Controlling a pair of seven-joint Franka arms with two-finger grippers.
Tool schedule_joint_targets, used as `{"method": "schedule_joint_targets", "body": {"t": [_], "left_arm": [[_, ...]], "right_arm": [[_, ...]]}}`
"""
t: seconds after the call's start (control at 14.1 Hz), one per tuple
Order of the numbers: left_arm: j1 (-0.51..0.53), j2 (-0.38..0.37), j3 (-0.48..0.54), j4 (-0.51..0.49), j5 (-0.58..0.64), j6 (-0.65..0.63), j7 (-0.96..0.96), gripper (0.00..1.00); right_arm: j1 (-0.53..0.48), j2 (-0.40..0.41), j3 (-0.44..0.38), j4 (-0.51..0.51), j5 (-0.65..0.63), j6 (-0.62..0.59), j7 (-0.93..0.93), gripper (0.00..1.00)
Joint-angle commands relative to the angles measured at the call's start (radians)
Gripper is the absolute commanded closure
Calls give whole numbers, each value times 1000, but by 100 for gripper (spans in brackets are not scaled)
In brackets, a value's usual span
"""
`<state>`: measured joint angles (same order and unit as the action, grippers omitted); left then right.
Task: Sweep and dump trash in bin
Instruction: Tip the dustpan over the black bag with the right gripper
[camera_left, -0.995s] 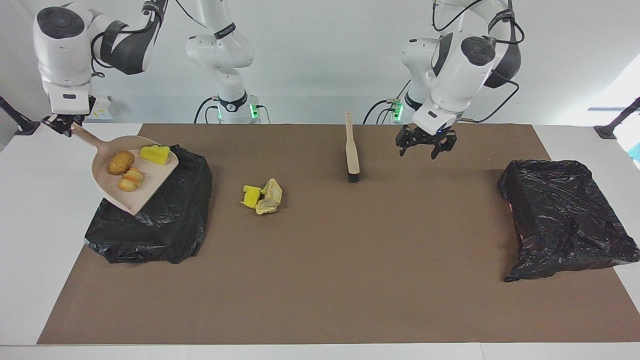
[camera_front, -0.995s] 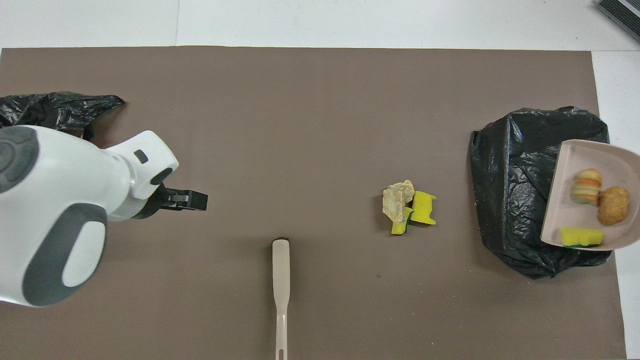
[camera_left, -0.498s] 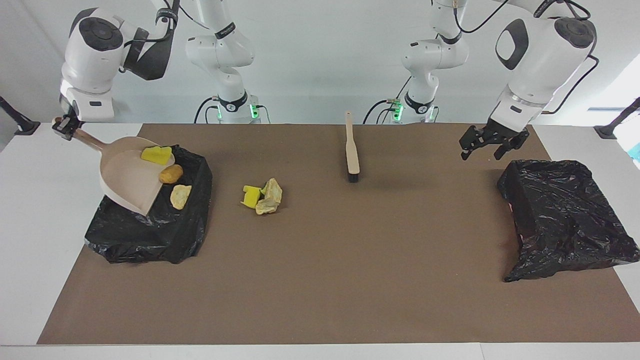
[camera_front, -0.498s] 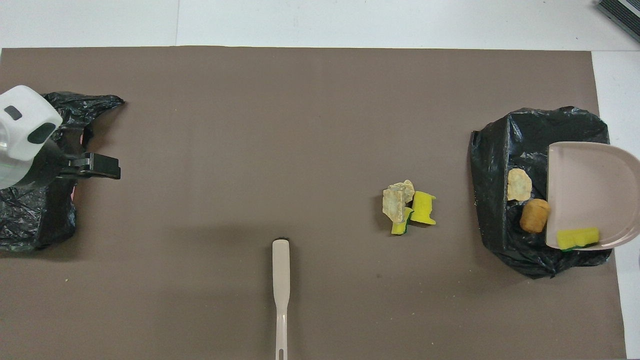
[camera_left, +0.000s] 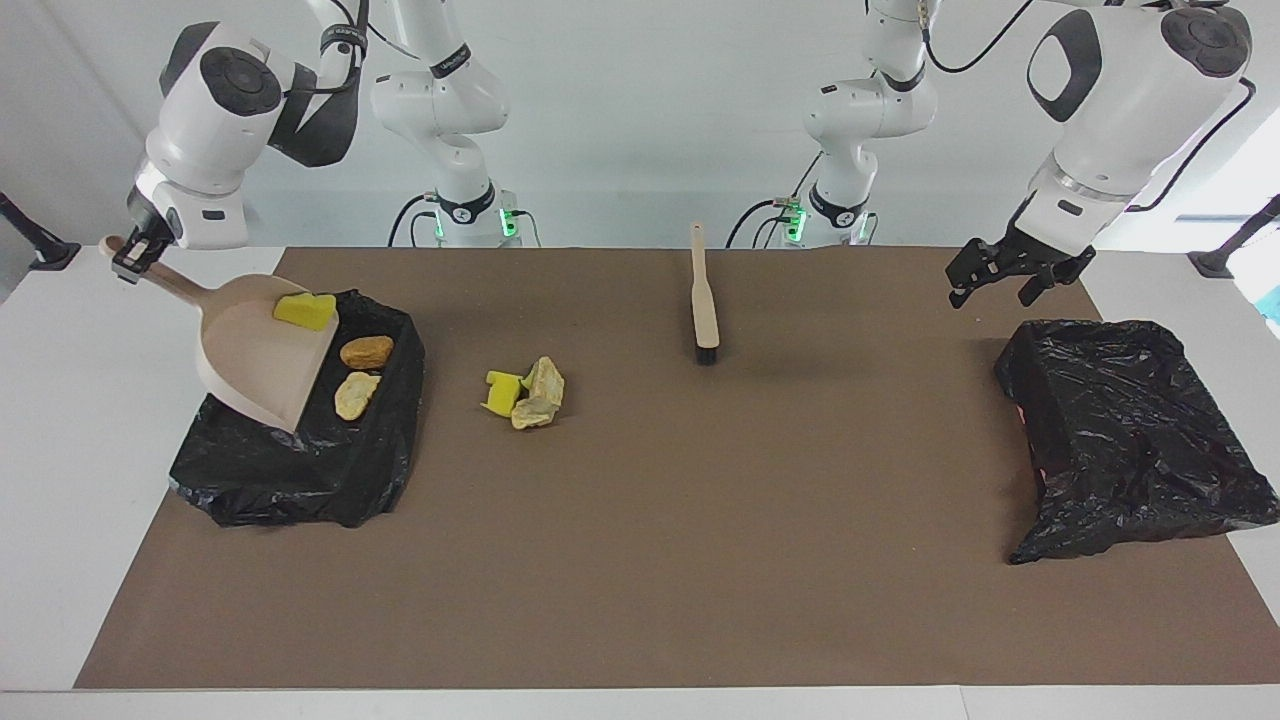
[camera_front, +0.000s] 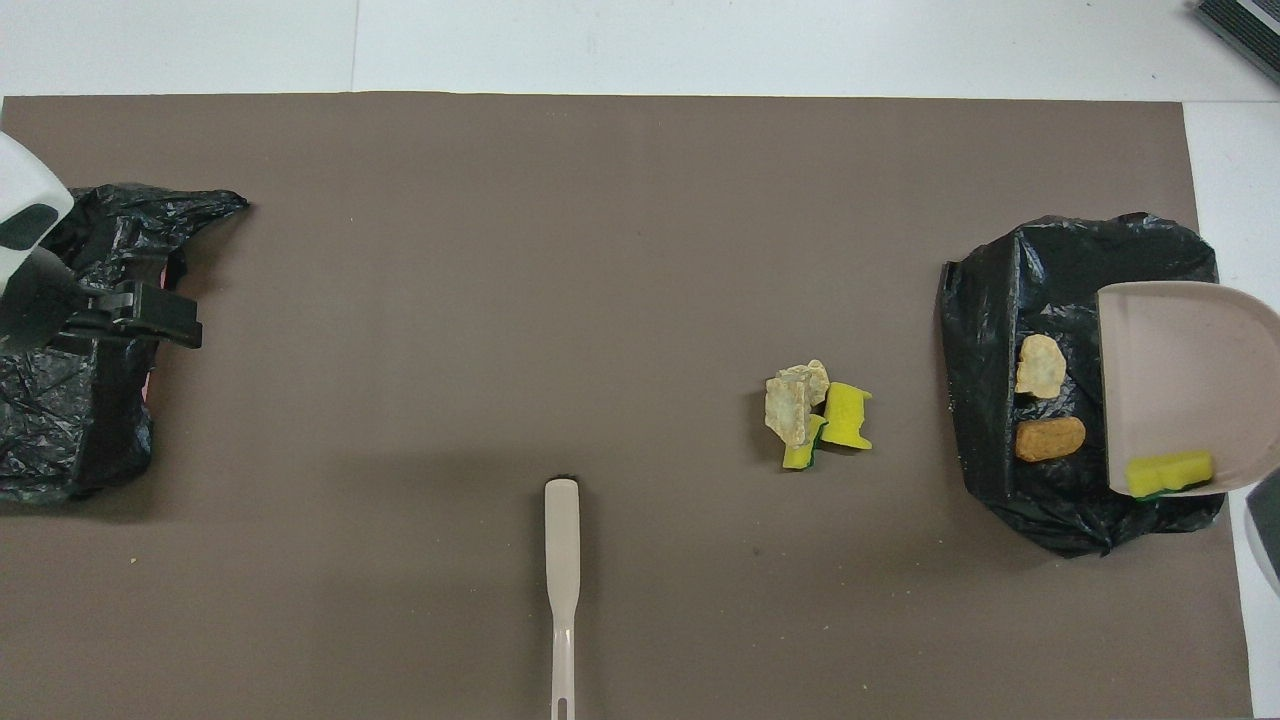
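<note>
Tipping the beige plastic dustpan (camera_left: 262, 352) over the black-lined bin (camera_left: 300, 470), the right gripper (camera_left: 128, 252) pinches its stiff handle. Two light rolls (camera_left: 366, 351) lie in the bin; a spongy yellow chunk (camera_left: 304, 310) clings to the smooth pan. More soft trash (camera_left: 524, 392) sits on the brown mat near the brush (camera_left: 704, 295). The left gripper (camera_left: 1008, 274) hangs spread, waiting over the mat.
</note>
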<state>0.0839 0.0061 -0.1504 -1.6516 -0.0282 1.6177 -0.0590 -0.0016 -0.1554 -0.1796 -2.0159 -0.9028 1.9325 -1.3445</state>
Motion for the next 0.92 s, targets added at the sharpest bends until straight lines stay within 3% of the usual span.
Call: {"method": "schedule_joint_targets", "body": {"t": [0.0, 0.28, 0.64, 0.85], "left_arm": [[16, 3, -1, 9, 19, -51, 22, 0], [8, -32, -3, -17, 19, -61, 34, 0], [-18, -51, 3, -1, 17, -65, 38, 0], [-144, -75, 135, 3, 17, -79, 38, 0]], "right_arm": [[-1, 31, 9, 28, -51, -4, 50, 100], [154, 45, 18, 81, -186, -191, 80, 100], [230, 85, 22, 72, -280, -277, 99, 100], [267, 89, 22, 81, -353, -319, 107, 100]]}}
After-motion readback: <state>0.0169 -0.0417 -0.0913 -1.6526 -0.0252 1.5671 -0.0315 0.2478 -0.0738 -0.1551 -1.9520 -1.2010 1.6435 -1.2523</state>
